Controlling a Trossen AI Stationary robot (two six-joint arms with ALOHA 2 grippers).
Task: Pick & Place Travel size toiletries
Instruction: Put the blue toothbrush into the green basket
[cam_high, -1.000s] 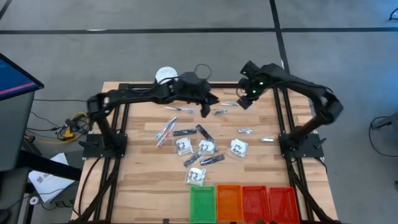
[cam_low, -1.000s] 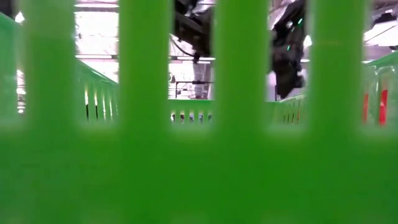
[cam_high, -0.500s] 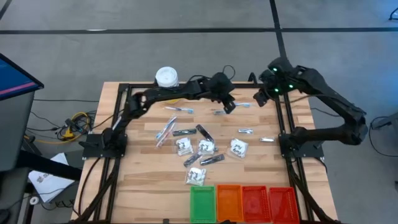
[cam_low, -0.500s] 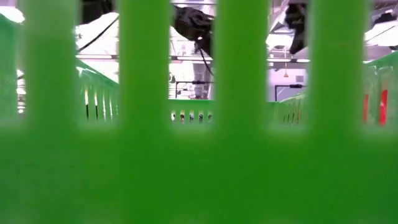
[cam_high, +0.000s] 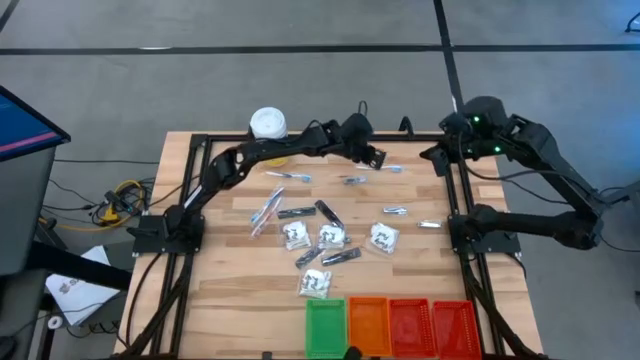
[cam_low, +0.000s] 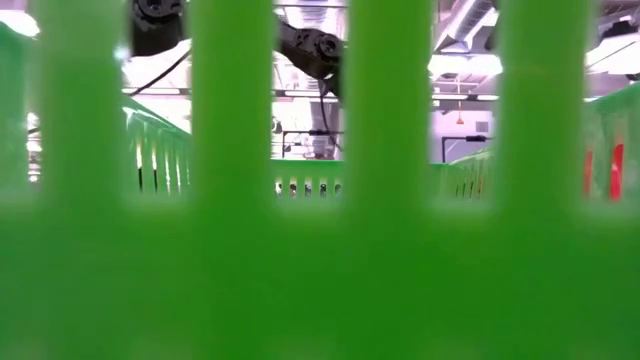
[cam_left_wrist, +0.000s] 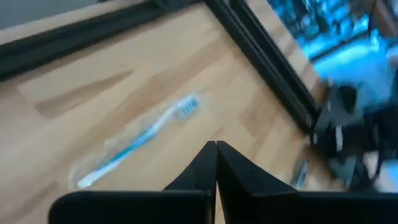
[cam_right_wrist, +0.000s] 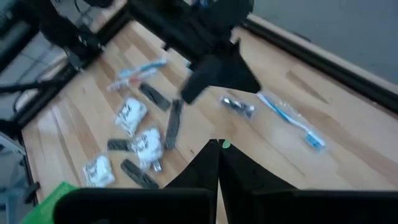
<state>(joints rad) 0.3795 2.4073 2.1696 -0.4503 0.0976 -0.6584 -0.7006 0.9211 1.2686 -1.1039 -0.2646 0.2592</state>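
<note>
The toiletries lie scattered on the wooden table: white packets (cam_high: 293, 235) (cam_high: 383, 237) (cam_high: 315, 283), dark tubes (cam_high: 327, 213) (cam_high: 340, 257), wrapped sticks (cam_high: 268, 210), silvery pieces (cam_high: 353, 180) (cam_high: 395, 210). A clear-wrapped blue toothbrush (cam_high: 390, 168) (cam_left_wrist: 137, 140) (cam_right_wrist: 289, 118) lies flat near the far edge. My left gripper (cam_high: 375, 157) (cam_left_wrist: 216, 144) hangs shut above the table just beside this toothbrush, holding nothing. My right gripper (cam_high: 437, 157) (cam_right_wrist: 217, 143) is shut too, raised over the far right rail, and sees the left gripper (cam_right_wrist: 217, 71) ahead.
A white-lidded tub (cam_high: 267, 123) stands at the far edge. Green (cam_high: 325, 325), orange (cam_high: 367, 325) and two red trays (cam_high: 410, 325) (cam_high: 453, 325) line the near edge. The green tray's slats (cam_low: 230, 180) fill the low view. Black frame rails (cam_high: 455, 190) run along both sides.
My left arm has stretched out, carrying its gripper toward the table's right and far edge, over to the toothbrush. My right gripper has drawn back toward the right edge, away from the middle. The toiletries have stayed where they lay.
</note>
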